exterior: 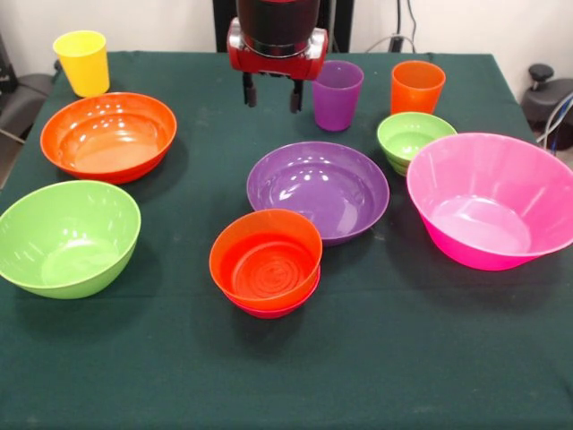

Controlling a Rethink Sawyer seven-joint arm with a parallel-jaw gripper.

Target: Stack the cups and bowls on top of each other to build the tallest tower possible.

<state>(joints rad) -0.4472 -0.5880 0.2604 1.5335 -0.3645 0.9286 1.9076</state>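
Handling these pieces, expect light, stiff, glossy plastic that slips easily, so take each by its thin rim or, for a cup, across its tapered wall. The gripper (271, 92) hangs at the far side of the bench (376, 376), its two short dark fingers parted with nothing between them, just left of the purple cup (337, 94). The orange cup (417, 87) stands further right, the yellow cup (82, 62) at the far left corner. The tower (266, 262) sits near centre: a small orange bowl nested in a red-magenta one. Around it lie the purple bowl (318, 190), small green bowl (414, 139), big pink bowl (495, 199), lime bowl (67, 237) and wide orange bowl (108, 135), all smooth and round on dark green cloth
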